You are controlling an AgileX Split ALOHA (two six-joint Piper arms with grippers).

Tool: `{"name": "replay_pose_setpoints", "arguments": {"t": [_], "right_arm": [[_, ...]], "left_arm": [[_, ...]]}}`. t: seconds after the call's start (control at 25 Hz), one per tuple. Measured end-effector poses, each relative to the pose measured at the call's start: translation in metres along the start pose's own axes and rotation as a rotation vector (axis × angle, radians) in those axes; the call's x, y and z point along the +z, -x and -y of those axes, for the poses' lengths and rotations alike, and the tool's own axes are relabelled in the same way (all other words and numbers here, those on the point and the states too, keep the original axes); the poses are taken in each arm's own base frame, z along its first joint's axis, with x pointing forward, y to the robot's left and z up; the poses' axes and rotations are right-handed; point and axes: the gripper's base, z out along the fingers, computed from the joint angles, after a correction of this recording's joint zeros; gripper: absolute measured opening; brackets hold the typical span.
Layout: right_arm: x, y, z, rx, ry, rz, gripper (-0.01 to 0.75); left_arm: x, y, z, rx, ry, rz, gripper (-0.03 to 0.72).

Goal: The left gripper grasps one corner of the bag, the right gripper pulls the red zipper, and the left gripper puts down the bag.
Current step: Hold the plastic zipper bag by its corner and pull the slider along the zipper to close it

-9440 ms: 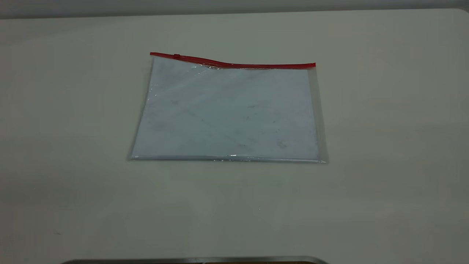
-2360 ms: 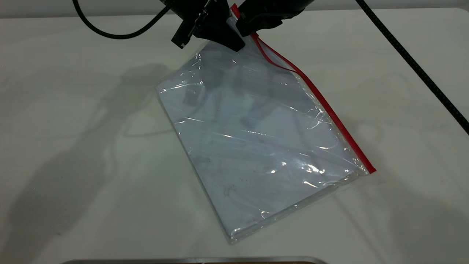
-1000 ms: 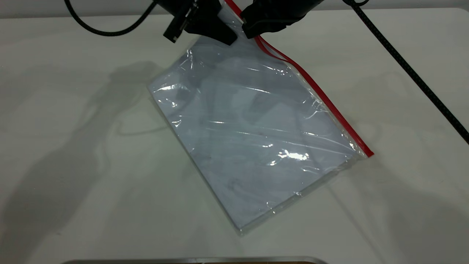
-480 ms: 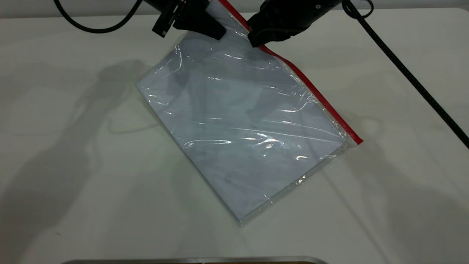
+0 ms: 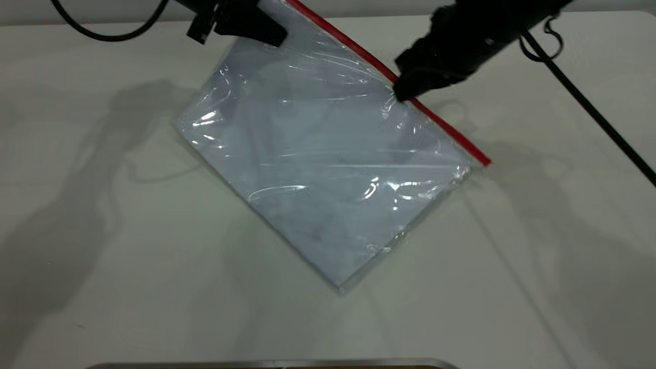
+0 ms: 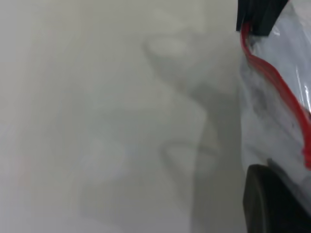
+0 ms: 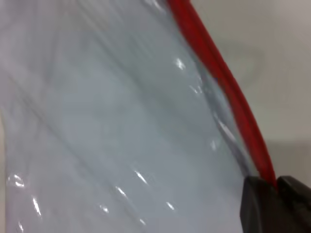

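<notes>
The bag (image 5: 323, 164), a clear pouch with a white sheet inside, hangs tilted with its low corner on the table. My left gripper (image 5: 269, 35) is at the top left of the exterior view, shut on the bag's raised corner, which it hides. The red zipper (image 5: 441, 125) runs down the bag's right edge. My right gripper (image 5: 402, 92) is shut on the zipper about two thirds of the way along. In the right wrist view its fingertips (image 7: 260, 204) pinch the red zipper (image 7: 218, 77). The left wrist view shows the zipper (image 6: 272, 77) and the right gripper (image 6: 260, 17) farther off.
The white table (image 5: 538, 266) lies all round the bag. The right arm's braided cable (image 5: 589, 110) slants across the right side. The left arm's cable (image 5: 102, 35) loops at the back left. A metal edge (image 5: 271, 364) runs along the front.
My right gripper has slid down along the red zipper, away from the left gripper. My left gripper has moved left and up with the corner, and the bag has swung with it.
</notes>
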Motion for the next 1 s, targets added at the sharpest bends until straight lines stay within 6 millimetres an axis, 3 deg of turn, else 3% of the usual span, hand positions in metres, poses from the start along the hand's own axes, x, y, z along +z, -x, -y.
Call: {"name": "replay_pose_setpoints", "arguments": {"t": [0.32,0.56,0.76,0.88,1.0], "right_arm": [[-0.014,-0.018,0.024,0.102,0.067,-0.120,0.038],[-0.028,-0.041,0.043,0.168,0.086,-0.316,0.043],[-0.030,-0.045,0.046,0.229,0.068,-0.357,0.064],[-0.031,-0.044,0.048,0.215,0.054,-0.363,0.127],[-0.034,-0.041,0.054,0.187,0.033,-0.363,0.253]], "left_arm": [[-0.001,-0.003,0.000,-0.023,-0.005,-0.026,0.051],[-0.005,-0.007,0.000,-0.034,-0.002,-0.043,0.051],[-0.003,-0.005,0.001,-0.040,-0.007,-0.038,0.051],[-0.003,-0.006,0.001,-0.052,-0.006,-0.045,0.058],[-0.008,-0.012,-0.001,-0.091,0.018,-0.078,0.078]]}}
